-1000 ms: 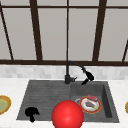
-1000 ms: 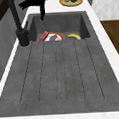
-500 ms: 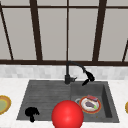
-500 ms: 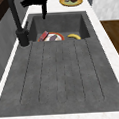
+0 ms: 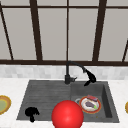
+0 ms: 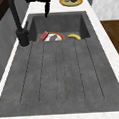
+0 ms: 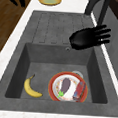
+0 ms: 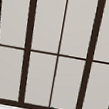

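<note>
The right robot hand (image 7: 90, 39), fingers spread and holding nothing, hovers by the curved black metal faucet (image 5: 75, 68), which looks rigid and smooth, best gripped around its spout.

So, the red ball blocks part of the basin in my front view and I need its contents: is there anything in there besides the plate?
Observer: Yes. The right side view shows a banana lying on the basin floor beside the plate, apart from it.
Operator: And the right hand by the faucet, open or shut?
Observer: Open. In that view the right hand hangs above the sink with its fingers straight and spread, holding nothing.
</note>
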Robot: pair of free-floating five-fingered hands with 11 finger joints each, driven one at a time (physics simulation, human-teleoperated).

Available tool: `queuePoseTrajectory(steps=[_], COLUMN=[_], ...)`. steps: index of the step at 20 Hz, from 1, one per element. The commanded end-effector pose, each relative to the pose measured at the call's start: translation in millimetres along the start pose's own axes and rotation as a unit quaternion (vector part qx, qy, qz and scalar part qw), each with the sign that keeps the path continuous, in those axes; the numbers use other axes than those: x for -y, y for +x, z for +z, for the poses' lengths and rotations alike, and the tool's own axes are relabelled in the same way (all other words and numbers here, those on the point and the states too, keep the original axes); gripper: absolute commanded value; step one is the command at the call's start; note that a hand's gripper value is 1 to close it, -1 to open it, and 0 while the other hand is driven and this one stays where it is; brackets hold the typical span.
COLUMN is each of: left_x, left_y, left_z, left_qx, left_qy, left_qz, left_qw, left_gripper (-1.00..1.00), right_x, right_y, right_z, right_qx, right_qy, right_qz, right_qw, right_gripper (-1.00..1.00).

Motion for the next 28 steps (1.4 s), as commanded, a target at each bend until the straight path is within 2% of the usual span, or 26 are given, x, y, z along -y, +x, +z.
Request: queuePoseTrajectory(steps=[1,10,17,19,22,28], left_x=[0.0,0.0,0.0,0.0,0.0,0.0], left_y=[0.0,0.0,0.0,0.0,0.0,0.0], left_z=[0.0,0.0,0.0,0.0,0.0,0.0], left_qx=[0.000,0.000,0.000,0.000,0.000,0.000], left_qy=[0.000,0.000,0.000,0.000,0.000,0.000], left_qz=[0.000,0.000,0.000,0.000,0.000,0.000], left_qw=[1.0000,1.0000,1.0000,1.0000,1.0000,1.0000], left_gripper=[0.00,0.00,0.00,0.00,0.00,0.00], right_x=[3.4,10.8,13.7,14.0,17.1,19.1], right_y=[0.4,0.9,0.7,-0.1,1.5,0.6], right_z=[10.8,31.9,38.7,37.8,37.3,38.0], right_qx=[-0.003,-0.016,-0.034,-0.045,-0.069,-0.111], right_qy=[-0.012,0.002,0.012,0.007,-0.005,-0.010], right_qz=[0.071,0.115,0.148,0.153,0.146,0.156], right_qw=[0.9974,0.9932,0.9883,0.9872,0.9868,0.9815], right_gripper=[-1.00,-1.00,-1.00,-1.00,-1.00,-1.00])
